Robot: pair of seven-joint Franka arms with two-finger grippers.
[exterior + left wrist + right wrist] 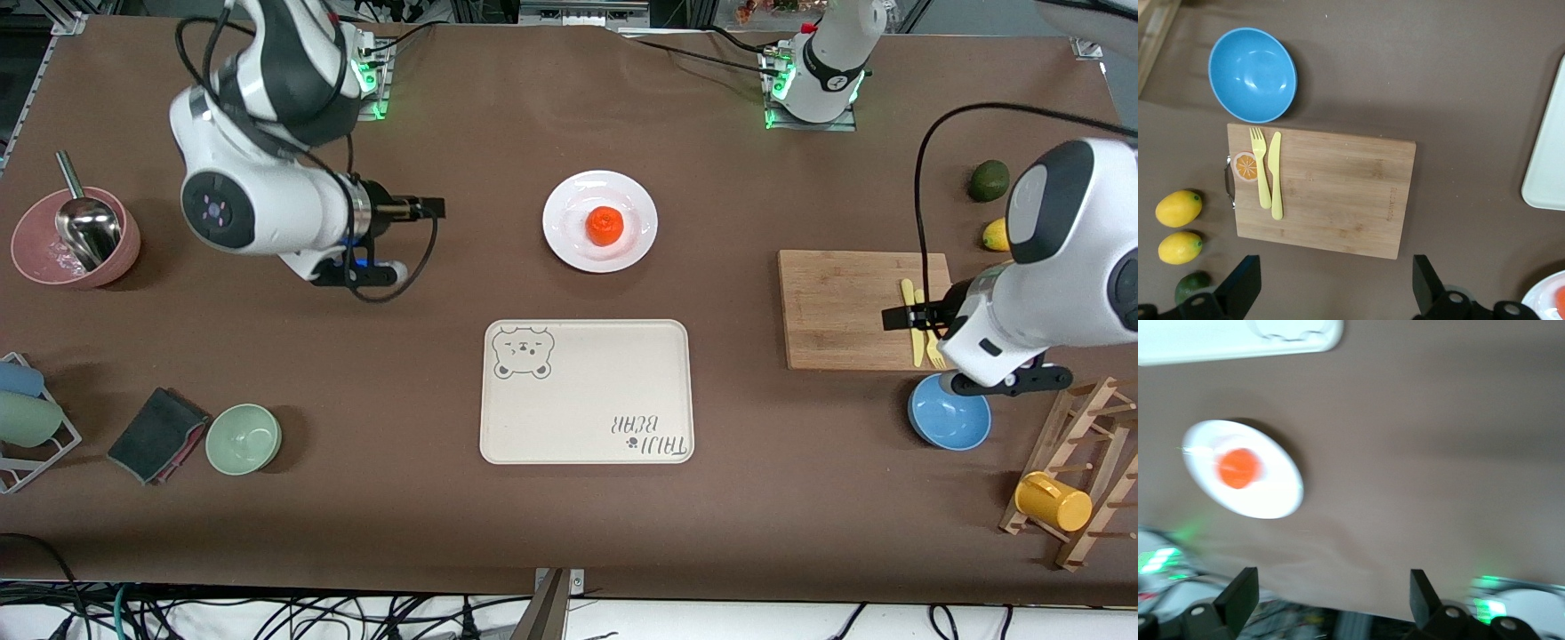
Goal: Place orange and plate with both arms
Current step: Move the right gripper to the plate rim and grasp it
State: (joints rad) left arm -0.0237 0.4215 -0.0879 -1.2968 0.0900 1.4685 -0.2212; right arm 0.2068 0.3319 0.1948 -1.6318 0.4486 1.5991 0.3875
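The orange sits in the middle of the white plate, which rests on the brown table, farther from the front camera than the cream tray. The right wrist view also shows the orange on the plate. My right gripper hangs open and empty over bare table, off the plate toward the right arm's end; its own view shows the right gripper with nothing between the fingers. My left gripper hovers open over the wooden cutting board, and the left gripper holds nothing. A sliver of the plate shows there.
A cream bear tray lies nearer the camera than the plate. The cutting board carries a yellow fork and knife, beside a blue bowl, a lemon and a green fruit. A pink bowl and a green bowl stand at the right arm's end.
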